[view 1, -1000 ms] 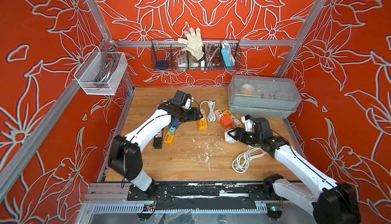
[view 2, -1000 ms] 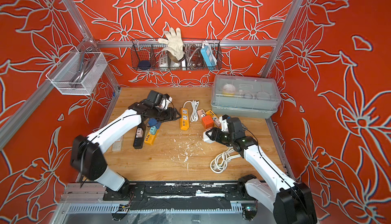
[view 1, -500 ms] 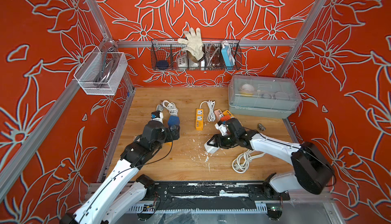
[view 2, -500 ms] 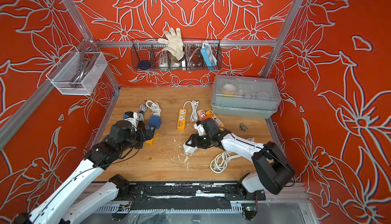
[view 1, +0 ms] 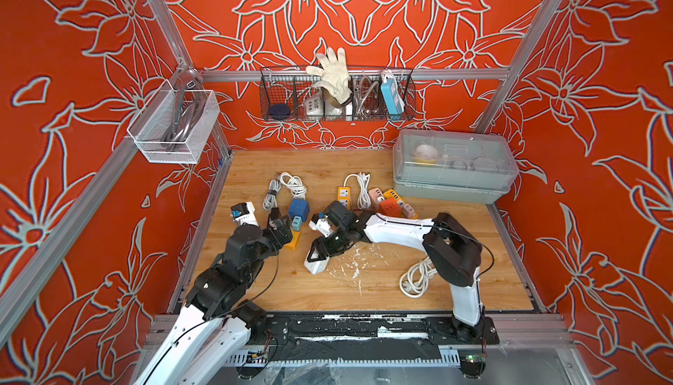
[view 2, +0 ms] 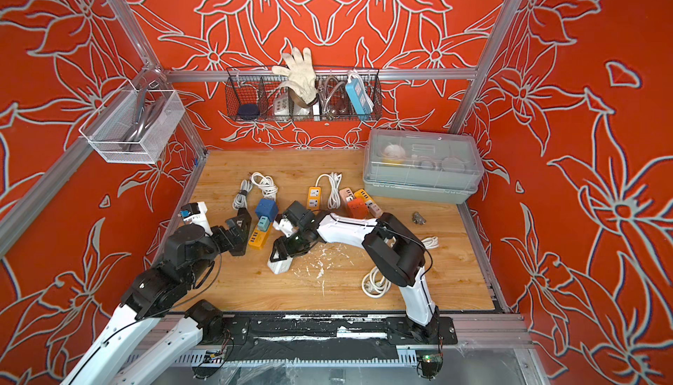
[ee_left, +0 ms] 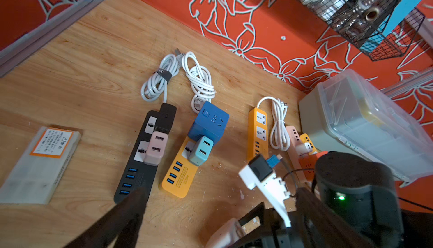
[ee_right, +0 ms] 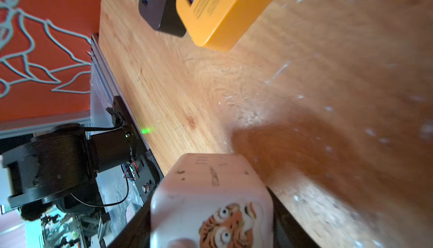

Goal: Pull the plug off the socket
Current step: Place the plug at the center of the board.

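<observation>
A pink plug (ee_left: 155, 149) sits in the black socket strip (ee_left: 145, 164), and a teal plug (ee_left: 201, 150) sits in the yellow strip (ee_left: 180, 176) beside a blue cube socket (ee_left: 208, 123). My left gripper (ee_left: 215, 216) hangs open and empty above the near ends of these strips; in a top view it (view 1: 280, 228) covers most of the black strip. My right gripper (ee_right: 210, 223) is shut on a white cube socket (ee_right: 210, 200) with a tiger sticker, held low over the table (view 1: 317, 261). Whether a plug sits in that cube is hidden.
Coiled white cables (view 1: 287, 186) and further yellow, pink and orange strips (view 1: 389, 203) lie behind. A lidded clear box (view 1: 455, 164) stands back right. A loose white cable (view 1: 418, 277) lies front right. A translucent case (ee_left: 39, 164) lies near the left wall. Wire baskets (view 1: 337, 95) hang on the walls.
My left arm has drawn back from the strips toward the front left and its jaws have opened. My right gripper has carried the white cube leftward toward the table's middle.
</observation>
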Controlling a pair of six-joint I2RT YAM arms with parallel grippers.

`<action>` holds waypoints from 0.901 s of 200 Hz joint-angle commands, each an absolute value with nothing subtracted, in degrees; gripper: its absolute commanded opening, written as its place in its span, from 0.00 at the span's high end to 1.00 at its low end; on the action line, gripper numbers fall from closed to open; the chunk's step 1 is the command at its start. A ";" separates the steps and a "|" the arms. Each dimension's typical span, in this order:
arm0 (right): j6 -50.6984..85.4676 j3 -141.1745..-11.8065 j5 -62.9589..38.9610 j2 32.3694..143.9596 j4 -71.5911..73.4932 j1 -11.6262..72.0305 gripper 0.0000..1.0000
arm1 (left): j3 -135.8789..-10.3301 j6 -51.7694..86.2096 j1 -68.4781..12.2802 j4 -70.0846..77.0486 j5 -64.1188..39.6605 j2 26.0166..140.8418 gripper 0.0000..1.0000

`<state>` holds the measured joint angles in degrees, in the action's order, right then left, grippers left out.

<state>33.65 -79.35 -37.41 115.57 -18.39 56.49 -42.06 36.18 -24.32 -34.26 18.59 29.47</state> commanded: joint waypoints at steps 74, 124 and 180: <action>18.24 -84.03 -22.79 108.93 -35.48 57.94 0.18 | -40.73 35.96 -24.09 -28.88 14.61 27.44 0.02; 13.19 -71.39 -12.73 91.02 -32.07 55.03 0.17 | -39.33 37.43 -24.09 -21.93 8.22 31.72 0.02; 17.99 -48.41 -5.45 62.92 -21.73 38.70 0.15 | -37.02 40.74 -24.08 -12.88 -1.69 37.89 0.02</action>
<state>15.70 -55.31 -10.39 70.50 -26.24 46.48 -38.04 38.74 -24.32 -19.40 4.54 35.75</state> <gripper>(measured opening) 0.828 0.984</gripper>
